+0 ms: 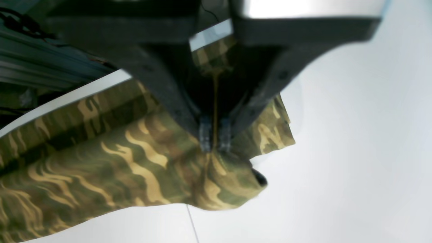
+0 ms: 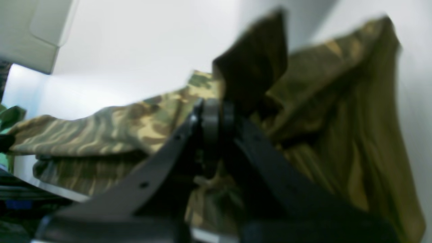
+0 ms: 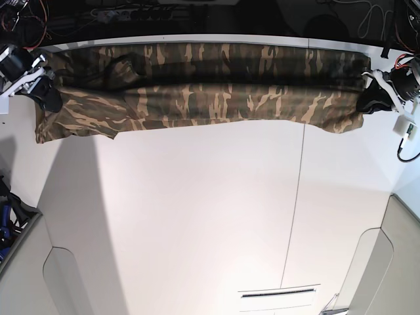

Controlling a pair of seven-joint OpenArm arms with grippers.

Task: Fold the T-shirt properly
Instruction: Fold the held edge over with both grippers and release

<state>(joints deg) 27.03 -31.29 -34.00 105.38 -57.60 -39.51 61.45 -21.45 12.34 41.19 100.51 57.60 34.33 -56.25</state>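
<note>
White and glossy, the counter fills most of the base view, with the T-shirt stretched in a long camouflage band along its far side, a raised flap drawn taut between two robot arms. At that view's left, the right pincer is clamped on one end of the cloth; at its right, the left pincer is clamped on the other. Part of the garment lies flat behind the lifted edge, and loose cloth hangs below each grip, suggesting a lengthwise fold in progress. The left wrist view shows the fingertips pressed together on a thin pinch of fabric, with a rounded fold bulging beneath and a layered corner just beside it. The right wrist view, partly blurred, shows the other pincer closed on a gathered pleat, one piece of cloth standing up above the grip and rumpled layers spreading to the side. To do this step well, both arms would best move together at matching height, keeping the edge straight and lightly tensioned, then lower it evenly along the layer beneath before letting go. Pulling unevenly could skew the fold or drag the lower layer; the bunched cloth near the right pincer probably calls for smoothing afterward.
</note>
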